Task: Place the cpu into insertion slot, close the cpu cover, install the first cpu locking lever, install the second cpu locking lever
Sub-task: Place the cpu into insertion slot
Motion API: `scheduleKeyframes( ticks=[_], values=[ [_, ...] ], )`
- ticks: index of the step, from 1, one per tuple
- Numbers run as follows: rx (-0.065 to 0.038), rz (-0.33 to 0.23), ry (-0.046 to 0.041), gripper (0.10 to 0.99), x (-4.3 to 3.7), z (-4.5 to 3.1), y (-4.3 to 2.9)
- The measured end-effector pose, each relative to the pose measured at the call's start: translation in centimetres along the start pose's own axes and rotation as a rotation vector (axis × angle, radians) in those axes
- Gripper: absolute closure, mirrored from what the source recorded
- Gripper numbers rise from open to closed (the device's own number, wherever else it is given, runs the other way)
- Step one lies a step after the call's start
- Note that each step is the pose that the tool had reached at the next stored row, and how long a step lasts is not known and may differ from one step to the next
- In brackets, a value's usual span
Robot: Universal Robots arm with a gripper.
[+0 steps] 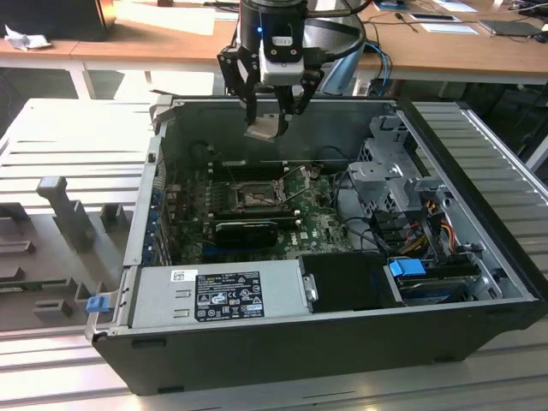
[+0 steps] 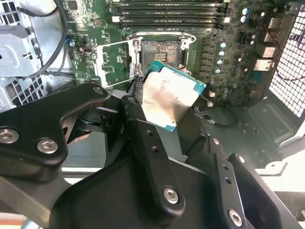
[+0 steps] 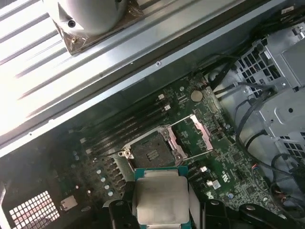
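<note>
Up over mobo [image 1: 318, 224], pincer [image 1: 274, 116] clamps cpu [image 2: 169, 98] w/ insertion slot [image 3: 151, 153] bare, cpu cover [image 3: 193, 136] open.

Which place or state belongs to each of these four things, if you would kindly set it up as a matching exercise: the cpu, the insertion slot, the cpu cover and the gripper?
Things:
1. cpu
2. insertion slot
3. cpu cover
4. gripper

Places or states:
A. swung open, lying beside the slot
B. shut on the cpu
C. held up in the air, not yet seated
D. uncovered, with nothing in it

Pairs: 1-C, 2-D, 3-A, 4-B
</note>
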State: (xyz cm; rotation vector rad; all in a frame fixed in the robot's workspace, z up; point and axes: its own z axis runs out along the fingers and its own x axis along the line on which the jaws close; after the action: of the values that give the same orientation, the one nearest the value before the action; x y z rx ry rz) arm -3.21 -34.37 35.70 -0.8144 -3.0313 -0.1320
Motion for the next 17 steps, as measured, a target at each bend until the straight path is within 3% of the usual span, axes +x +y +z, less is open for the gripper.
scheduleKeyframes(
  ticks=[8,11,15,17],
  values=[
    [-0.003,0.144,-0.0117,0.557,-0.01,0.44,-0.04],
    [-0.005,0.242,-0.0197,0.557,-0.01,0.67,-0.05],
    [-0.007,0.316,-0.0257,0.557,-0.02,0.83,-0.07],
    [-0.009,0.416,-0.0339,0.557,-0.03,1.13,-0.09]
  ],
)
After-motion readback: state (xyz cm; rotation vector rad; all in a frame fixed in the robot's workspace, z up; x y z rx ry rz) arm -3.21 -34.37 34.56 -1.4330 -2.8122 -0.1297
